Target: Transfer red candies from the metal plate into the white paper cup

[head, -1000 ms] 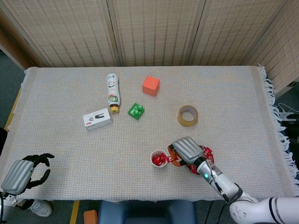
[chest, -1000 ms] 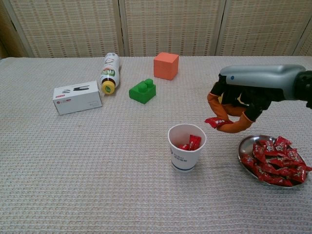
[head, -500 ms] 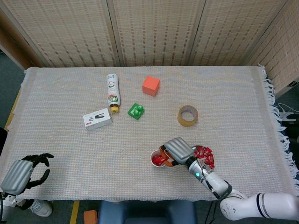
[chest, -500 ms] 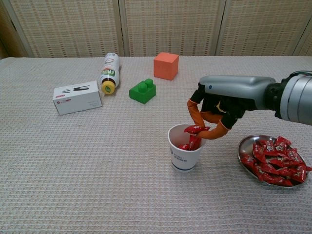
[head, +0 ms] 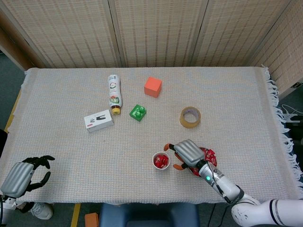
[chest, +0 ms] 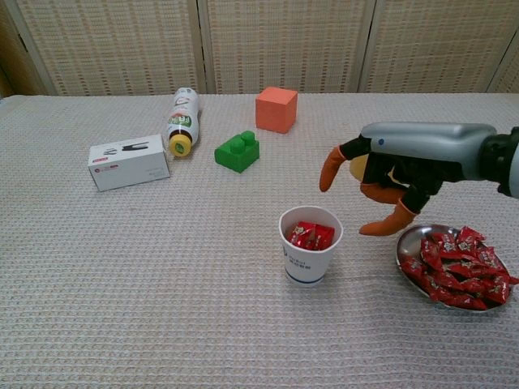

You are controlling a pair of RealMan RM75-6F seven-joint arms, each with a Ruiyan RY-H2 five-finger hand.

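Item, nearest: left hand [head: 21, 176], at the bench's near left corner, fingers curled in on nothing (idle).

Item: metal plate [chest: 409, 241], near right, heaped with red candies [chest: 460, 266].

Item: white paper cup [chest: 309, 256], upright just left of the plate, several red candies inside.

Item: right hand [chest: 395, 174], above and between cup and plate, orange-tipped fingers [chest: 330, 170] spread, holding nothing.

Step in hand, as judged: return to the plate for the next candy. Best done by lowering onto a candy at the heap's edge, pinching one wrapper only, and lifting clear of the cup rim.

Farther: green block [chest: 237, 151], white box [chest: 129, 162], bottle [chest: 182, 109], orange cube [chest: 276, 109], tape roll [head: 190, 116].

Change: half a second ago the fingers pinched a candy over the cup mouth; it now lies in the cup, and the hand has drawn back rightward.
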